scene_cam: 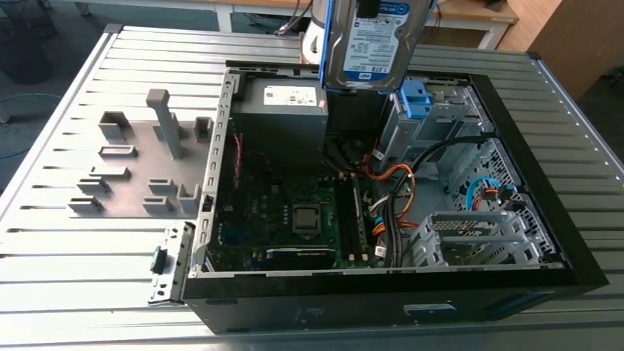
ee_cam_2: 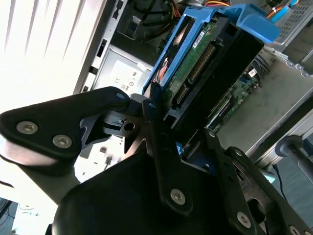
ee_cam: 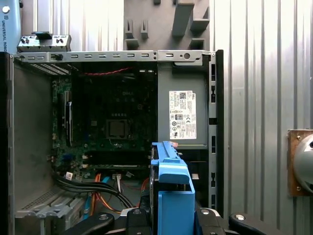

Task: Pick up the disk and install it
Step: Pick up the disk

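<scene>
The disk (scene_cam: pixel 375 40) is a silver hard drive with a white-and-blue label and a blue bracket. It hangs upright above the far side of the open computer case (scene_cam: pixel 575 256), over the grey power supply box (scene_cam: pixel 283 110) and the drive bay (scene_cam: pixel 439 117). In the second wrist view my gripper (ee_cam_2: pixel 178 128) is shut on the disk (ee_cam_2: pixel 195 63), with black fingers (ee_cam_2: pixel 152 122) pressing either side of its blue frame. In the first wrist view the blue bracket (ee_cam: pixel 171 188) sticks out from between the gripper (ee_cam: pixel 171 219), above the case interior.
The case lies open on a ribbed metal table (scene_cam: pixel 78 241). Inside are a motherboard (scene_cam: pixel 292 212), orange and black cables (scene_cam: pixel 395 186), a light-blue clip (scene_cam: pixel 414 99) and a metal cage (scene_cam: pixel 468 234). A grey fixture plate with upright blocks (scene_cam: pixel 137 168) sits at the exterior view's left.
</scene>
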Controlling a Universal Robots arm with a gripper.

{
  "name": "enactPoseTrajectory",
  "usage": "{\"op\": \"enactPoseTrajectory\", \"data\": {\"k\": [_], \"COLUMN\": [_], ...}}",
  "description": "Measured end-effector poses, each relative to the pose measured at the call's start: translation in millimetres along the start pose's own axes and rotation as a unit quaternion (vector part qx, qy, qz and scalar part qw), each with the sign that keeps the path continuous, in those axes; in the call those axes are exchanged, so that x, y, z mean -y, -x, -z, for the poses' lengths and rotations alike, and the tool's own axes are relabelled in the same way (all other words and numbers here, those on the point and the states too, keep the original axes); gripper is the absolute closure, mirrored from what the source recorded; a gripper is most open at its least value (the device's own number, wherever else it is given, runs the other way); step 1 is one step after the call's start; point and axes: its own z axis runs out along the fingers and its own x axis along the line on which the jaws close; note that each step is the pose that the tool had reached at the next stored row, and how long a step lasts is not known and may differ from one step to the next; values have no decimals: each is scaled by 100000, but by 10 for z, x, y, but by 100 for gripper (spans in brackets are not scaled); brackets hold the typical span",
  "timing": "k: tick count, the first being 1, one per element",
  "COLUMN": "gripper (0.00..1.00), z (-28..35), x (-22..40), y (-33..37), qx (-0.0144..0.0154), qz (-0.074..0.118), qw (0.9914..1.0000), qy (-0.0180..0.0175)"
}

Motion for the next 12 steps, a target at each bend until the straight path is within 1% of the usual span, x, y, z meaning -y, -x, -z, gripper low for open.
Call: {"op": "enactPoseTrajectory", "data": {"k": [9,10,12], "gripper": [64,64,64], "z": [0,0,0], "x": [1,1,1], "y": [-34,-55,-63], "qx": [-111,-184,-207], "qz": [2,0,2], "qw": [100000,100000,100000], "qy": [-2,-1,-1]}}
